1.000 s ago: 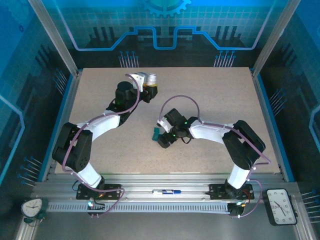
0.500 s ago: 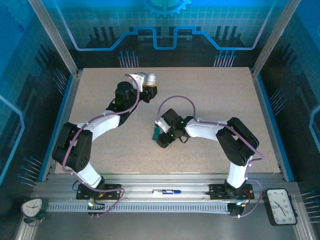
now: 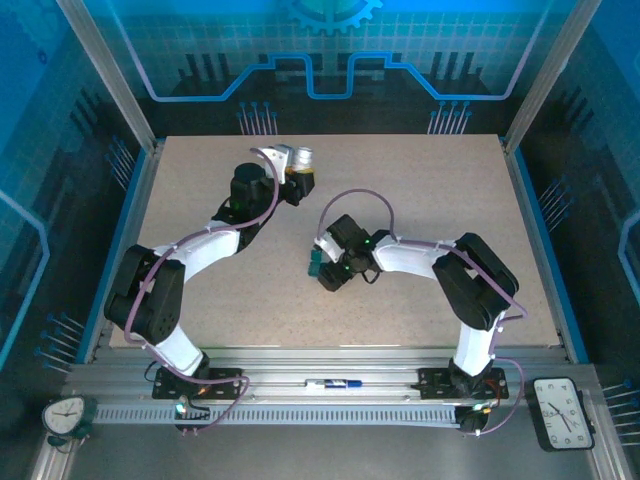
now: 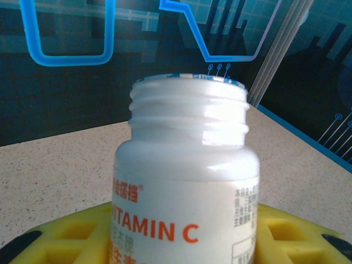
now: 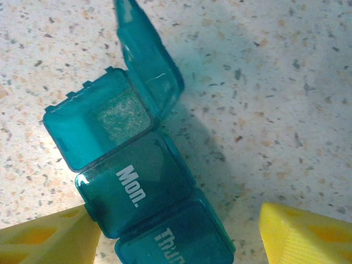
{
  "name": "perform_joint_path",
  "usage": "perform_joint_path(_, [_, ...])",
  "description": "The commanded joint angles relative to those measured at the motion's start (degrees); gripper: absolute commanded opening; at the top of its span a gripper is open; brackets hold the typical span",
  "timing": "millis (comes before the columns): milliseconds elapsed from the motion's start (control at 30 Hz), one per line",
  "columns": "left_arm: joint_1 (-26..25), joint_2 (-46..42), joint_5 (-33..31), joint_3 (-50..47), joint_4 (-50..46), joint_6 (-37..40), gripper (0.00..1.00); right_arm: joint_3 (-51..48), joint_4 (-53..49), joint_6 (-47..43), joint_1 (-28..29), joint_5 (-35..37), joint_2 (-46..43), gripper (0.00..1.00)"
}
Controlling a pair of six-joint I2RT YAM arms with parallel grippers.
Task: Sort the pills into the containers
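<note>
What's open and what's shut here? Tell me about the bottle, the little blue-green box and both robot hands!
bottle: cap off, gripped.
pill box: end compartment has its lid up, no pill inside; the Mon. one is shut.
left gripper: shut on the bottle.
right gripper: open, one finger each side of the pill box.

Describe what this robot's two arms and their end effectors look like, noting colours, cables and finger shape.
The left arm and right arm look alike: white links joined by black joint housings, on black bases. A thin lilac cable loops loosely along each. The end effector fingers are bright yellow wedges with recessed pockets moulded into them.
</note>
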Motion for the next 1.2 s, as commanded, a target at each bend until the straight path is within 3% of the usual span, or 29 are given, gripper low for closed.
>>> perform_joint_path(0, [0.4, -1.7, -0.1, -0.5, 2.6, -1.2, 0.00, 1.3, -1.4, -0.9, -1.7, 0.3, 0.0, 0.75])
perform_joint_path(367, [0.4, -1.5, 0.1, -0.3, 2.6, -1.5, 0.00, 1.9, -1.1, 1.2, -5.3, -2.3, -0.1, 0.72])
perform_joint_path(633, [0.4, -1.3, 0.2, -0.2, 2.6, -1.5, 0.00, 3.2, -0.9, 0.6, -5.3, -3.4, 0.5, 0.84])
perform_joint_path(1167, [0.4, -1.3, 0.1, -0.2, 2.5, -1.4, 0.00, 8.5, -2.1, 1.8, -4.9, -4.7, 3.7, 0.84])
